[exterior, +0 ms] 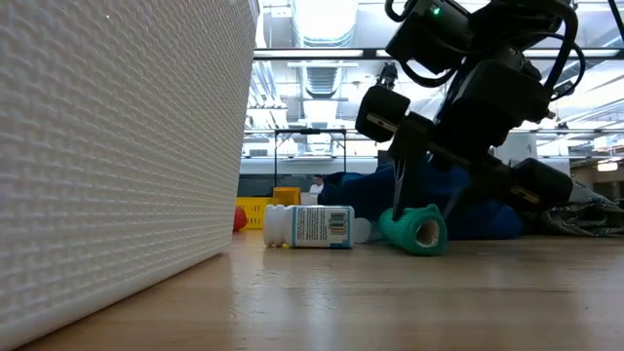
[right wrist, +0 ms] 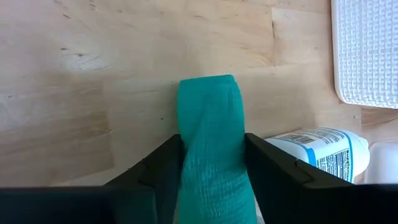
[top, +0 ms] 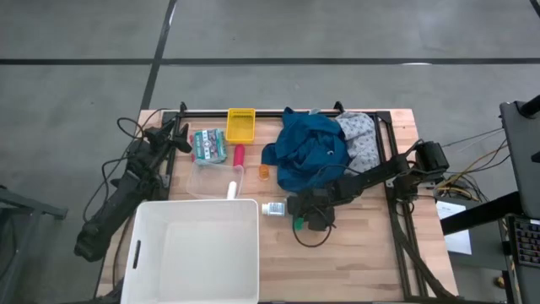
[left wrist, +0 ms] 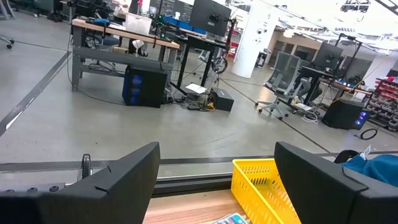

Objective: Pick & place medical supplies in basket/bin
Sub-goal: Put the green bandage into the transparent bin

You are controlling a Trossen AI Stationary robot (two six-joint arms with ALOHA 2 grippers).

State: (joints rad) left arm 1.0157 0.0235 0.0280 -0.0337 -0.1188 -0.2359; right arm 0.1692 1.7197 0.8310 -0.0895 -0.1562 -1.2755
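**On the table: green roll between my right fingers**

Beside the white bottle, my right gripper is down on the table with its fingers set against both sides of the green bandage roll. I judge this the grasp step: the roll lies on the wood, not lifted. The next move calls for a firm squeeze, a straight lift, then a carry over the rim of the white bin, which sits near and holds nothing I can see.

My left gripper waits at the table's far left edge, jaws wide, holding nothing.

Counted from above: one bin, one green roll, one white bottle, one blue garment, one grey speckled cloth, one red tube, one orange bottle, one yellow basket.
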